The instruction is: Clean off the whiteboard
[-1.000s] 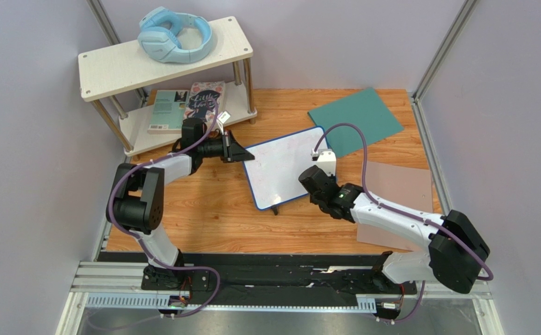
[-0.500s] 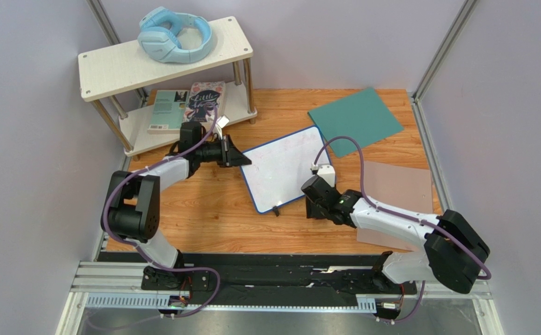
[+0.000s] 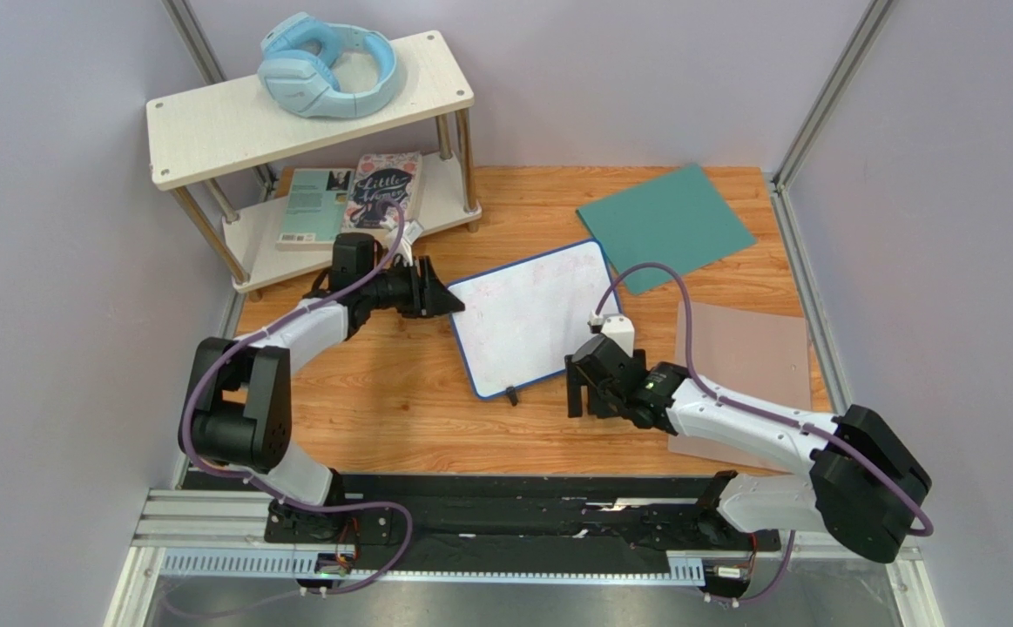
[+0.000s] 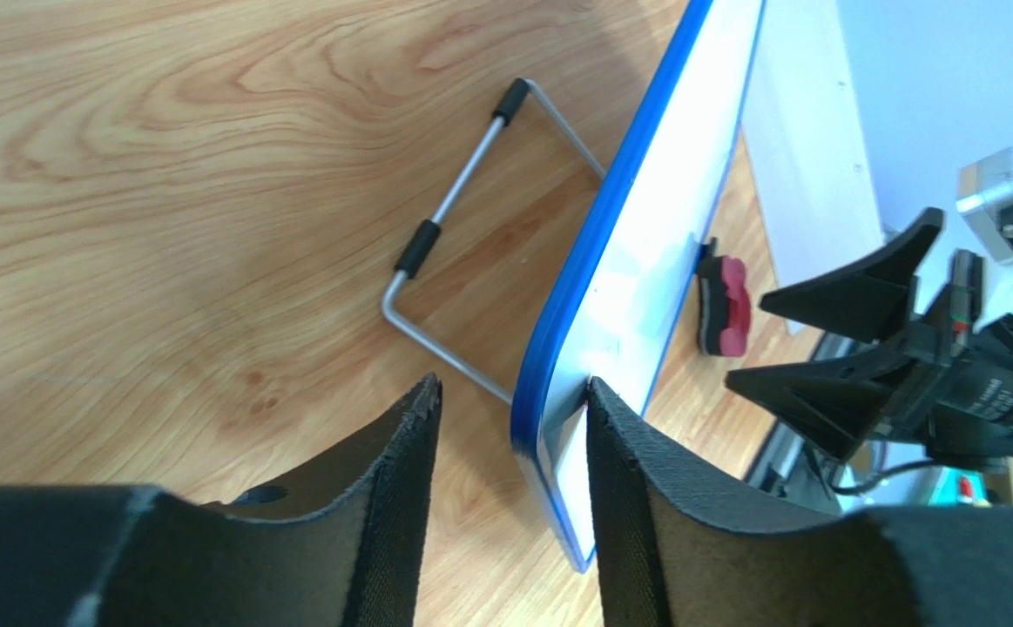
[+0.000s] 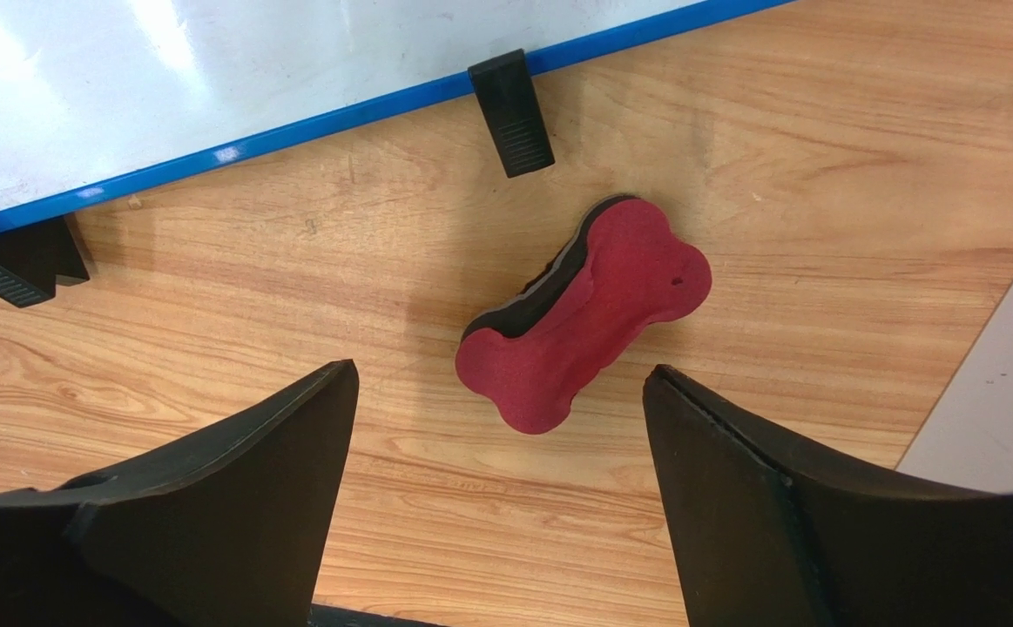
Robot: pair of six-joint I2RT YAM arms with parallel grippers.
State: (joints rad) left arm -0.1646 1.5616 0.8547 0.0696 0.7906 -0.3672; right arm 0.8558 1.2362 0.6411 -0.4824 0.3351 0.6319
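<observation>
The whiteboard [image 3: 531, 314], white with a blue frame, leans on its wire stand [image 4: 472, 248] mid-table; its face looks blank. My left gripper [image 3: 446, 303] is open at the board's left corner. In the left wrist view the blue edge [image 4: 629, 170] sits between the left gripper's [image 4: 509, 385] fingers, with one finger against the white face. A red bone-shaped eraser [image 5: 590, 333] lies on the wood just in front of the board's lower edge. My right gripper [image 5: 498, 370] stands wide open just short of the eraser, touching nothing. From the top view the right gripper [image 3: 582, 392] hides the eraser.
A white two-tier shelf [image 3: 210, 131] stands at the back left with blue headphones [image 3: 328, 65] on top and books [image 3: 348, 196] below. A teal sheet [image 3: 666, 222] lies at the back right, and a pinkish-brown mat [image 3: 750, 359] under the right arm.
Both grippers have gone from shut to open. The left has drawn back slightly from the board's corner. The right has pulled back from the board toward the near edge.
</observation>
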